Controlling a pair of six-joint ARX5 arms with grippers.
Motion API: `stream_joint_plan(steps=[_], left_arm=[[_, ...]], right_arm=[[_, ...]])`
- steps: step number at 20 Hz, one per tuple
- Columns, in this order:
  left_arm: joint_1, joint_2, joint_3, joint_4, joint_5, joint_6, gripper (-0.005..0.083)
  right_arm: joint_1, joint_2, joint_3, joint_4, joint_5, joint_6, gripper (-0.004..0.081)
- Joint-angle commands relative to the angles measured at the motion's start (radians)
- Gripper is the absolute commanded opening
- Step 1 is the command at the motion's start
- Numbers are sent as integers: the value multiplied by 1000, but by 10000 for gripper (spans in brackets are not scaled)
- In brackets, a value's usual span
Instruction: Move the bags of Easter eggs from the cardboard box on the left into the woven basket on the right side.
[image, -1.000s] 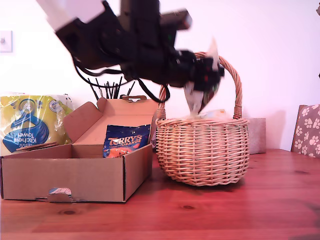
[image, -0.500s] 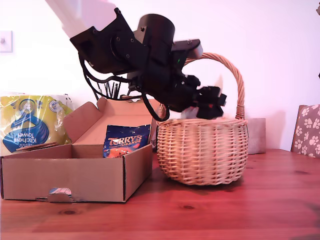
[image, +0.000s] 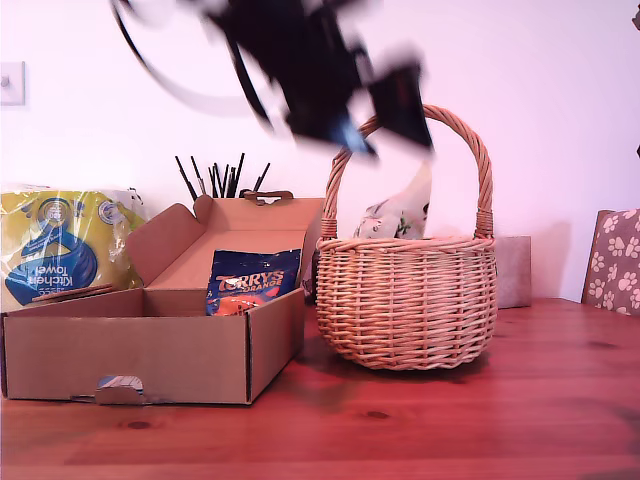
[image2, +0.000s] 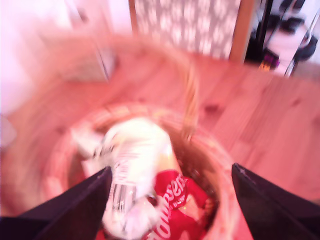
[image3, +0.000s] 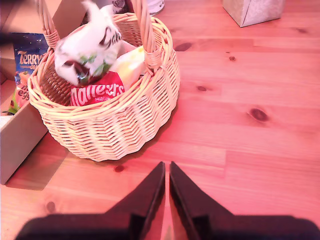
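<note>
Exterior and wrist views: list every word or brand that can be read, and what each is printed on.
"TERRY'S ORANGE", partly cut off, on the dark blue bag in the cardboard box.
"Kitchen Towel" on the yellow and blue pack behind the box.
"Maltesers", partly hidden, on the red bag in the woven basket.
Dark print on the whitish bag: too blurred to read.

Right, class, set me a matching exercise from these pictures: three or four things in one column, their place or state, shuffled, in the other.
Things
1. whitish bag
2. dark blue bag
3. my first gripper
4. my second gripper

Places or states
A. shut, over bare table
B. in the cardboard box
C. open, above the basket
D. in the woven basket

Pairs: 1-D, 2-B, 3-C, 4-A
</note>
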Motion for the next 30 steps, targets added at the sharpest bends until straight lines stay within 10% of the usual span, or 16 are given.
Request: stream_joint_plan(steps=[1,6,10,23,25,28,30], left_arm=[[-1,-21,-8,-58,-6,-6,690],[69,-98,-9,-244,-5,-4,515],[156,-98,-71,-264,28,41,-30],[500,-98,-467,206,476,75,-21],[510,-98,-465,200,476,13,31],[504,-87,-465,217,408,-7,785],[503,-57,-465,278,391,1,743]], right_arm=[[-3,-2,-24,3,-5,5,-1],[-3,-2,-24,4,-5,5,-1],[-3,-2,-24,4,-4,5,-1],[-3,-2,-24,4,-5,5,-1],[-3,-2,-24,4,-5,5,-1],[-3,-2,-24,4,-5,5,-1],[-3,-2,-24,4,-40,5,-2]])
